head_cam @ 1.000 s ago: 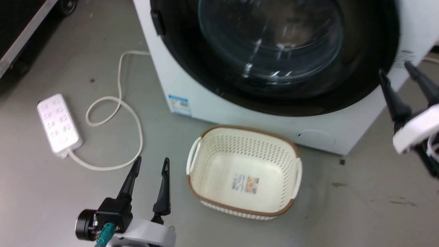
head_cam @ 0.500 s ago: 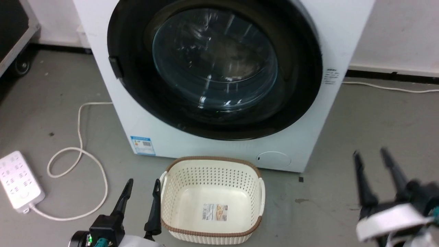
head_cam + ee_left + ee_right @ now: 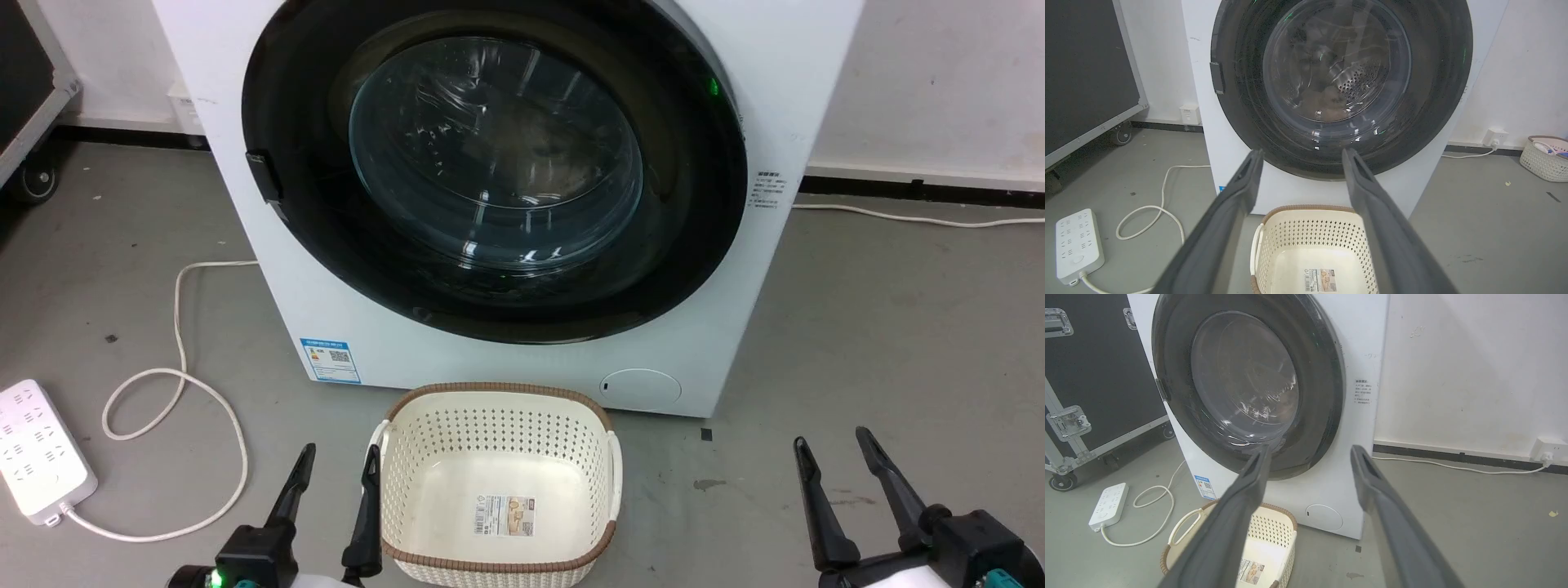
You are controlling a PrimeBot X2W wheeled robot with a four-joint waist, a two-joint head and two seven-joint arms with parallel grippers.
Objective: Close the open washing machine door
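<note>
Head view: the washing machine door sits flush in the front of the washing machine, and a basket stands on the floor just before the machine. The left gripper and right gripper hang low before the machine, jaws wide apart and empty.

Left wrist view: the door lies flat against the machine beyond the spread jaws.

Right wrist view: the door looks flush with the machine, and nothing sits between the jaws.

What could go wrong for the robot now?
The washing machine door looks flush, but whether it latched cannot be told; it might swing open. The left gripper has its fingers right beside the basket rim, so a move could knock it. The power strip and its cable lie on the floor nearby; rolling that way might snag them.
</note>
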